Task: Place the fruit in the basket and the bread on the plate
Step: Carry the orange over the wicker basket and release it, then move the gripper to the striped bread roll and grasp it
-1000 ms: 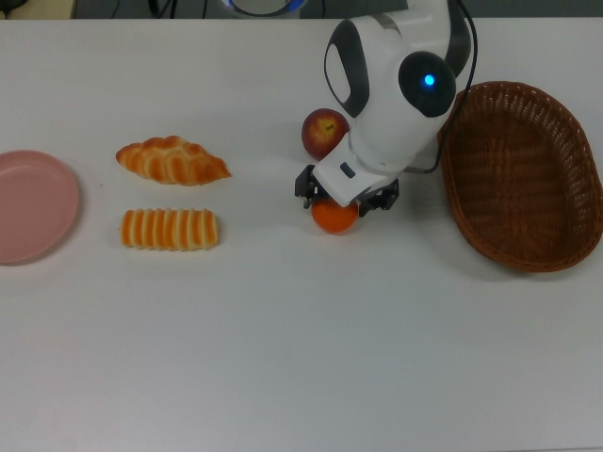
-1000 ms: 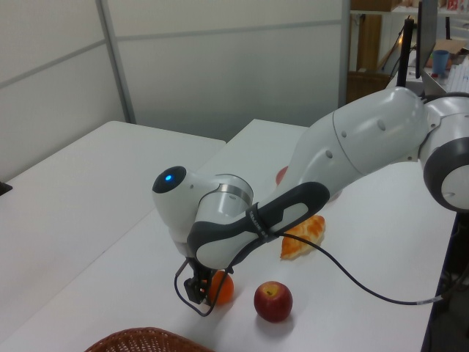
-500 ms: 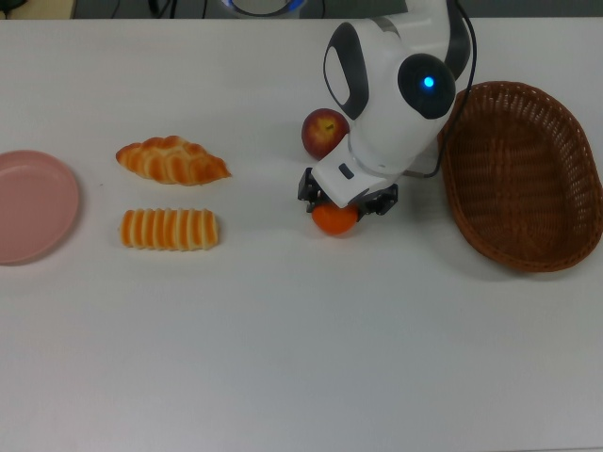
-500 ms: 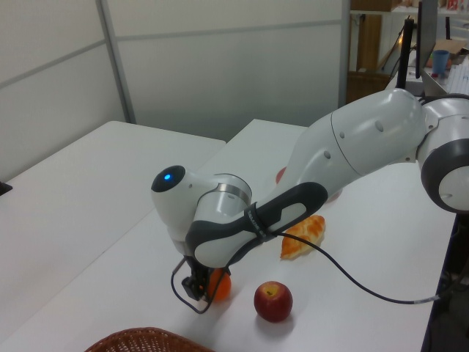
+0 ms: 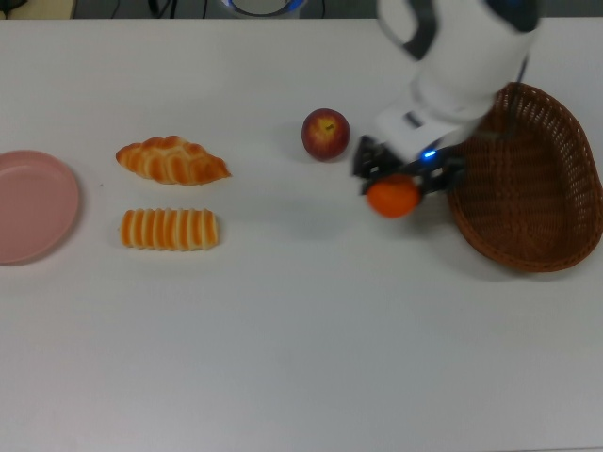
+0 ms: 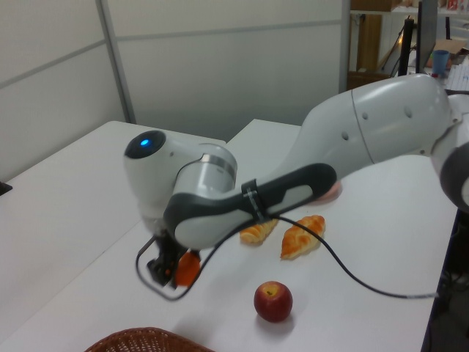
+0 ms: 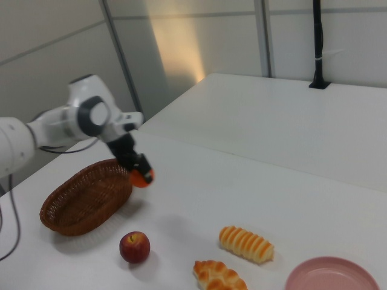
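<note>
Pincer (image 5: 396, 184) clamped on orange (image 5: 392, 199), lifted off table, just beside basket (image 5: 528, 179) rim; apple (image 5: 325, 134) apart.

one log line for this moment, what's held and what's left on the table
tool: shut on orange, lifted near basket rim | basket: no fruit inside | apple, two breads on table | plate: bare
</note>
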